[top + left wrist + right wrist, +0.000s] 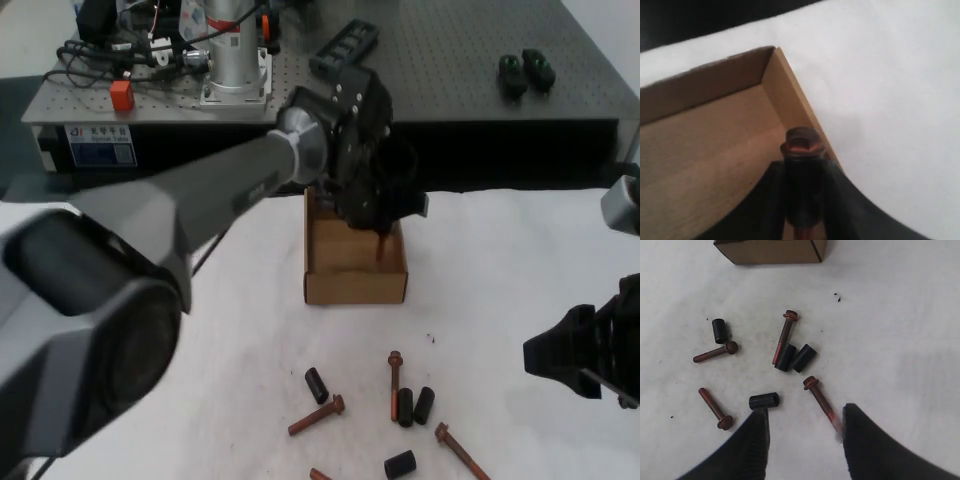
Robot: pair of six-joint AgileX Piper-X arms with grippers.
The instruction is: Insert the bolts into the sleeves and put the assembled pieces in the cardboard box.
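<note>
**Cardboard box** (355,286): open at the top, standing on the white cloth (500,260).

**Left gripper** (385,215): directly over the box, toward its far right corner. Its fingers (840,200) are clamped on the assembled piece.

**Assembled piece** (800,142): a copper bolt with a hexagonal head, run through a black sleeve. It is held above the box floor, close beside one side wall. Whether its tip touches the floor cannot be told.

**Right gripper** (805,440): nearer than the box and off to its right, above the cloth. Its fingers are spread apart with nothing between them.

**Loose bolts** (785,337): four, lying flat on the cloth on the near side of the box and apart from it.

**Loose sleeves** (764,401): four, black, scattered among those bolts on the same side of the box. Two lie side by side, and one of that pair rests against a bolt's shank.
</note>
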